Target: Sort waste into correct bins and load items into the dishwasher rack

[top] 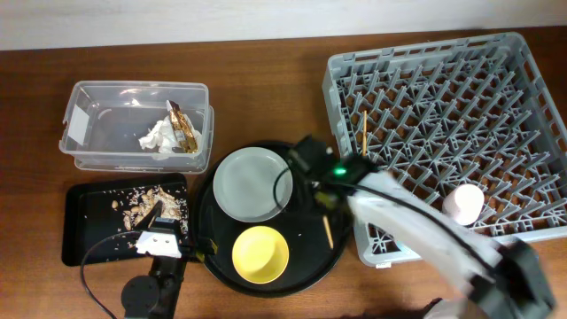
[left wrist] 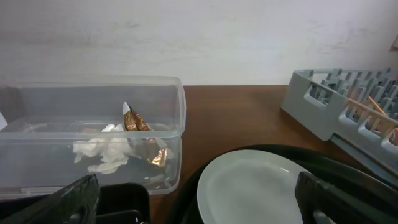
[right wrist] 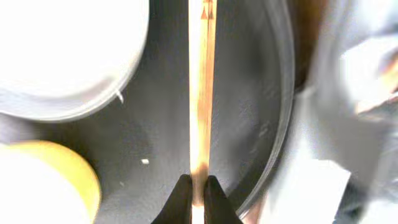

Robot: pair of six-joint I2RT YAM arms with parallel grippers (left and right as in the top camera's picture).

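My right gripper is shut on a thin wooden chopstick over the round black tray, between the pale grey plate and the rack. The yellow bowl sits in front of the plate. A second chopstick and the pink cup are in the grey dishwasher rack. The clear tub holds white tissue and the foil wrapper. Brown crumbs lie in the shallow black tray. My left gripper is open and empty. The blue cup is out of view.
The round black tray lies between the shallow black tray and the rack. The left wrist view shows the tub, the plate and the rack's corner. My right arm crosses the rack's front left corner.
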